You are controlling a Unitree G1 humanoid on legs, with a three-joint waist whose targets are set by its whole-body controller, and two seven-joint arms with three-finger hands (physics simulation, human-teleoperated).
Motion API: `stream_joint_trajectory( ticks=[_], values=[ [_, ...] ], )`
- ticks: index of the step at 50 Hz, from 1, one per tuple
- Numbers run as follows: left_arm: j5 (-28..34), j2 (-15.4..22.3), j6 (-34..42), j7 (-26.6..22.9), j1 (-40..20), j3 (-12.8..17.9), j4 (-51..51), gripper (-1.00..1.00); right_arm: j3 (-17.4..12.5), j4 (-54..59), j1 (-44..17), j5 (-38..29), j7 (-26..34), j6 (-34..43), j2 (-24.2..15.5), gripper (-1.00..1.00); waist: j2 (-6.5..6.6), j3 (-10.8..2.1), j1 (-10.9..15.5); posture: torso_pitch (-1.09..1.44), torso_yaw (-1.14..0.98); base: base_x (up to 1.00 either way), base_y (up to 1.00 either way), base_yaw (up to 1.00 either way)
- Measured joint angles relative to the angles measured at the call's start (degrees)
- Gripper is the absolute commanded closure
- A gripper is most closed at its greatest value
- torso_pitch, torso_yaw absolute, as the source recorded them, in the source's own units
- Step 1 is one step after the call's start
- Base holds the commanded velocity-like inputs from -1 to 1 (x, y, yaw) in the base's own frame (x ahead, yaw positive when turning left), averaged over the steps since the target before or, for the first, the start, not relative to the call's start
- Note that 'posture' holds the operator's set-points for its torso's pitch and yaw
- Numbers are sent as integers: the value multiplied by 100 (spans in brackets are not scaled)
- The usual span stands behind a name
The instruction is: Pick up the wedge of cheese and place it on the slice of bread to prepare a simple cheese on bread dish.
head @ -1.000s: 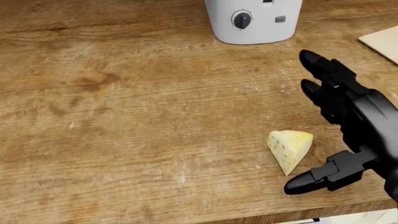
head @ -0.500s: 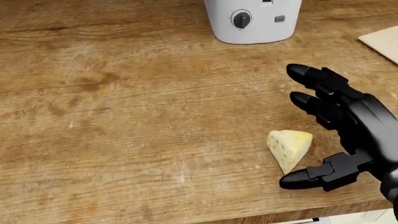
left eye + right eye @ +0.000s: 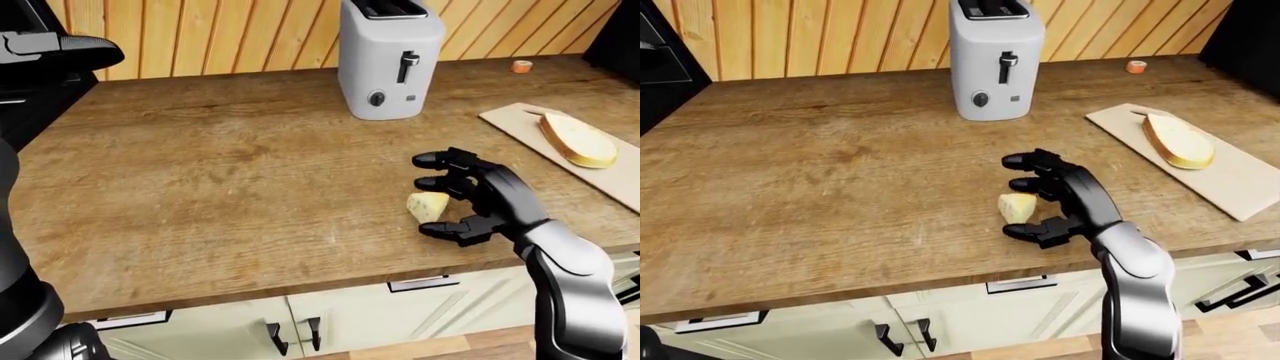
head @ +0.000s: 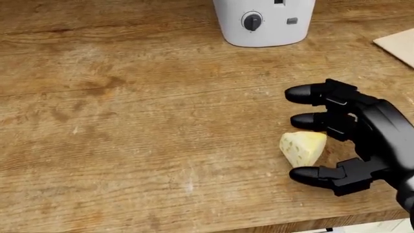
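Observation:
A pale yellow wedge of cheese (image 4: 301, 147) lies on the wooden counter (image 4: 129, 121) near its lower edge. My right hand (image 4: 310, 141) is black and stands open around the wedge, two fingers (image 4: 304, 93) above it and the thumb (image 4: 310, 174) below it, close to the cheese without closing on it. A slice of bread (image 3: 577, 140) rests on a light cutting board (image 3: 520, 120) at the right in the left-eye view. My left hand shows in part at the upper left, and the dark left arm (image 3: 20, 247) runs down the left edge of that view.
A white toaster (image 3: 388, 56) stands above the cheese on the counter, seen also in the head view as a toaster (image 4: 264, 19). A small orange thing (image 3: 521, 66) lies by the wooden wall at top right. Cabinet fronts (image 3: 300, 322) hang below the counter edge.
My right hand has moved left and curled in around the cheese, fingers swinging down over its top and the thumb sliding under it. The cheese has stayed put.

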Motion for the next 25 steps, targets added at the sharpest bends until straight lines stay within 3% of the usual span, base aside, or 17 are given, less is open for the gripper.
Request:
stream_joint_trajectory(
  ticks=[14, 17, 18, 25],
  values=[
    [11, 7, 1, 0, -5, 6, 15, -100, 22, -128, 34, -5, 74, -52, 23, 41, -7, -8, -5, 0, 0, 0, 0, 0],
    [0, 19, 24, 3, -17, 3, -12, -100, 26, -211, 44, -19, 103, 12, 29, 69, -2, 0, -1, 0, 0, 0, 0, 0],
    [0, 22, 25, 2, -21, 5, -12, -100, 34, -244, 47, -21, 116, 42, 33, 100, 0, 2, -1, 0, 0, 0, 0, 0],
    [8, 12, -2, -13, -10, 2, 16, -100, 35, -247, 50, -11, 162, -16, 36, 100, 14, 11, -3, 0, 0, 0, 0, 0]
  ],
)
